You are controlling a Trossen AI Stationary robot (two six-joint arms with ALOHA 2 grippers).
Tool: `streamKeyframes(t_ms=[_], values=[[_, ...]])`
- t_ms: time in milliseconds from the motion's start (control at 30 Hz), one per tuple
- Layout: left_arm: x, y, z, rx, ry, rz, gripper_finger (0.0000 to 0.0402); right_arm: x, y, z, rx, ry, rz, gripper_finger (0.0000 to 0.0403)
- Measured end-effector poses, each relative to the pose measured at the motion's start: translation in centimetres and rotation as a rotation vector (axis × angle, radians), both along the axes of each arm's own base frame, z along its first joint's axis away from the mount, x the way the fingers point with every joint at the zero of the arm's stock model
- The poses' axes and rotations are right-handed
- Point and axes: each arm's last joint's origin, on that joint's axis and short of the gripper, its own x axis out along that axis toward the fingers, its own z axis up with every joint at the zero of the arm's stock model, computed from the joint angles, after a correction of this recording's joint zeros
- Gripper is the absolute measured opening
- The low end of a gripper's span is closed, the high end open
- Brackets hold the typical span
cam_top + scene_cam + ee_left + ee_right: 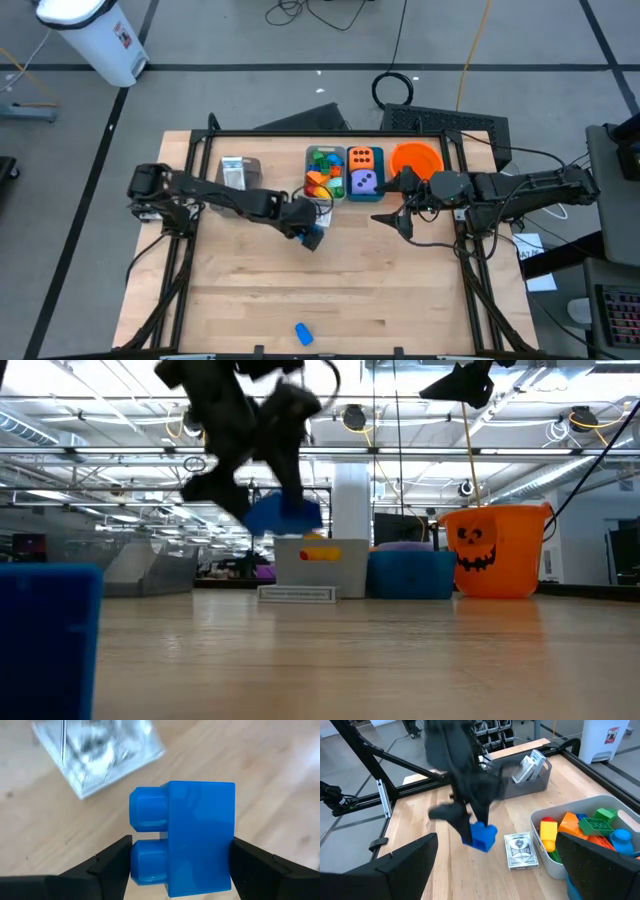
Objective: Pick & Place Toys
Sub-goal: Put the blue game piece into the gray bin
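Note:
My left gripper point(306, 230) hangs over the table's middle, shut on a blue two-stud brick point(200, 835) held above the wood. A white printed packet point(520, 851) lies flat on the table just past it. Behind stand a pale bin of coloured bricks point(322, 172), a teal bin point(365, 172) with an orange and a purple die, and a grey bin point(240, 172) with packets in it. Another blue brick point(303, 333) lies near the table's front edge. My right gripper point(388, 218) waits open in the air right of centre, with nothing between its fingers. My left gripper pinches the blue brick between its two fingers: one finger point(112, 862) on the studded side at the nearer stud point(142, 865), the other point(250, 867) on the opposite flat side point(225, 855). The fingers slant down from above. The brick is lifted clear, studs pointing sideways.
An orange bucket point(415, 160) with a pumpkin face stands at the back right beside the teal bin. The bins form a row along the far edge. Bare wood spreads across the near half of the table, apart from the loose blue brick.

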Motion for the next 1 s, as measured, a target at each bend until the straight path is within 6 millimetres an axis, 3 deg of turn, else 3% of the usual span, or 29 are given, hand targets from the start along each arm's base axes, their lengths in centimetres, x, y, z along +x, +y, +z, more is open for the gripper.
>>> streamKeyframes(t_ms=[233, 467, 767, 1000], values=[[-2.0, 2.8, 5.4, 0.132, -0.180, 0.116, 0.0282, 0.0, 0.0, 0.1, 0.001, -0.006, 0.000, 0.0396], [-2.5, 8.2, 7.1, 0.235, -0.229, 0.201, 0.0282, 0.0, 0.0, 0.1, 0.013, -0.008, -0.004, 0.0396], [0.4, 13.5, 9.0, 0.379, -0.094, 0.089, 0.0282, 0.0, 0.0, 0.1, 0.031, -0.009, -0.015, 0.0396], [3.1, 15.8, 7.8, 0.390, 0.034, -0.009, 0.0282, 0.0, 0.0, 0.0, 0.029, -0.005, -0.022, 0.0396]])
